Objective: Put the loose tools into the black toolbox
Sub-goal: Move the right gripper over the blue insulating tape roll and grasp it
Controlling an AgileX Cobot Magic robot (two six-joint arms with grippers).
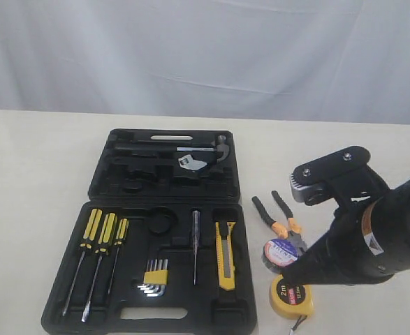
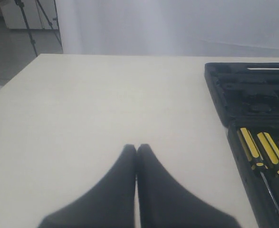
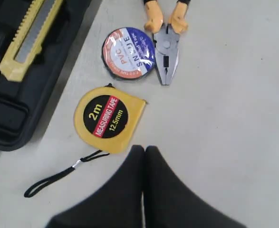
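Observation:
The black toolbox (image 1: 166, 209) lies open on the table, both halves flat. The yellow-black utility knife (image 1: 225, 257) rests in a recess of the near half. To the right of the box lie the pliers (image 1: 278, 216), the black tape roll (image 1: 280, 251) and the yellow tape measure (image 1: 288, 296). My right gripper (image 3: 144, 149) is shut and empty, hovering just beside the tape measure (image 3: 108, 118), with the tape roll (image 3: 128, 52) and pliers (image 3: 167, 47) beyond it. My left gripper (image 2: 137, 147) is shut and empty over bare table, left of the toolbox (image 2: 253, 90).
Three screwdrivers (image 1: 100, 244), a hex key set (image 1: 154, 276) and a thin tester screwdriver (image 1: 195, 241) sit in the near half. A hammer (image 1: 184, 149) and wrench (image 1: 191, 164) sit in the far half. The tape measure's black wrist strap (image 3: 58, 178) trails on the table.

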